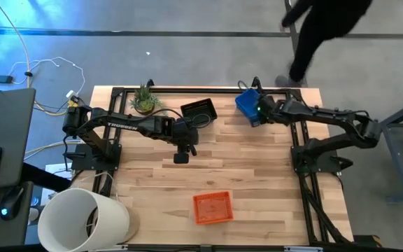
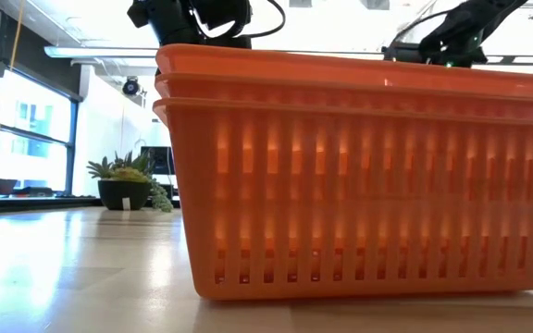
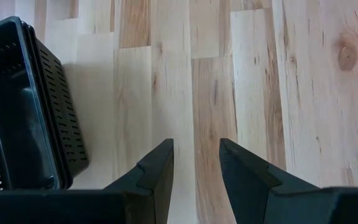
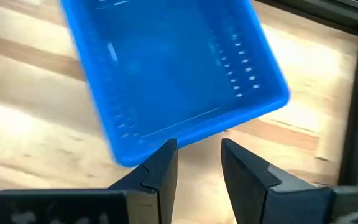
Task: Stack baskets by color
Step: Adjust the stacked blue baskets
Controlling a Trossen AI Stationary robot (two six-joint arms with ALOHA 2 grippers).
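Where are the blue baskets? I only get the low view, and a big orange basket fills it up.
Observer: A blue basket sits at the far edge of the table, on the right arm's side.
Operator: Is a claw holding it?
Observer: No. The right claw is open, right at its rim, with nothing between its fingers.
Operator: And the black ones?
Observer: A black basket lies at the far edge too, next to the plant. The left claw hangs open over bare wood beside it.
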